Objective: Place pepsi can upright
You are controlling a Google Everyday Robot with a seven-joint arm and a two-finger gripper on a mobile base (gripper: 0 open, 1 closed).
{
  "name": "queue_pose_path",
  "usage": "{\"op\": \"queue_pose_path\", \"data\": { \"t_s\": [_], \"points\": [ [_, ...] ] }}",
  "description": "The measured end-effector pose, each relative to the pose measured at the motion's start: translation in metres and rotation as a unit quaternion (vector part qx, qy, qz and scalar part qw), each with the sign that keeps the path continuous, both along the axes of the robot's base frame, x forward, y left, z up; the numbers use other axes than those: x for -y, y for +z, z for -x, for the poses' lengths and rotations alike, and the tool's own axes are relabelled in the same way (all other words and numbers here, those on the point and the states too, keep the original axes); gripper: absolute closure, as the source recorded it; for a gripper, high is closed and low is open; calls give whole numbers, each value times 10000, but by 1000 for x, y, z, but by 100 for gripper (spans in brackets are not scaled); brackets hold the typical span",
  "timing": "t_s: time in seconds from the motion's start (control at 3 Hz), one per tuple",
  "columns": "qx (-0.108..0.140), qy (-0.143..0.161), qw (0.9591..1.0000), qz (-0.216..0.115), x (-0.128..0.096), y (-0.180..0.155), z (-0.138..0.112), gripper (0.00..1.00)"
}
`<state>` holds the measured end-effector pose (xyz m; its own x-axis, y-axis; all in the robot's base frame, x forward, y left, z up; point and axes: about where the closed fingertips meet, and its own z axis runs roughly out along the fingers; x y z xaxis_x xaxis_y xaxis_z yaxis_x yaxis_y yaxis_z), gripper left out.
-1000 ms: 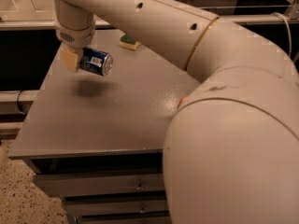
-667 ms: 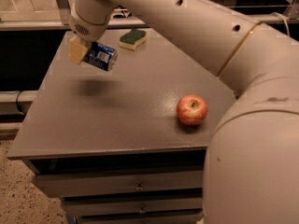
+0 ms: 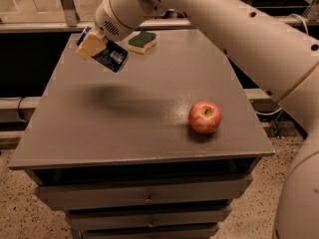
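The pepsi can [image 3: 111, 57] is dark blue with a light label patch. It hangs tilted in the air above the back left of the grey table [image 3: 124, 128]. My gripper [image 3: 92, 43] is shut on the pepsi can, with a tan finger pad [image 3: 90, 46] pressed on its upper left side. The arm reaches in from the upper right. The can's shadow falls on the tabletop below it.
A red apple [image 3: 205, 117] sits on the table's right front. A green and yellow sponge [image 3: 142, 41] lies at the back edge, just right of the can. Drawers [image 3: 144, 198] are below the tabletop. Metal rails run behind the table.
The arm has swung away to the right and up, uncovering the apple. The gripper still holds the can, which has tilted further from lying sideways.
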<state>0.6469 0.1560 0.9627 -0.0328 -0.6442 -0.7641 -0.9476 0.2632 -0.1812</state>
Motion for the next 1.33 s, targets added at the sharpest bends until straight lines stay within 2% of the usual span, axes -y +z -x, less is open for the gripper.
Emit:
{"op": "queue_pose_path", "data": {
  "t_s": [0.67,1.0,1.33],
  "points": [
    [-17,15,9999,-137,8,0,-5,100],
    [54,4,9979,-640,35,3,-21,100],
    [203,-46,9934,-1124,66,6,-30,100]
  ]
}}
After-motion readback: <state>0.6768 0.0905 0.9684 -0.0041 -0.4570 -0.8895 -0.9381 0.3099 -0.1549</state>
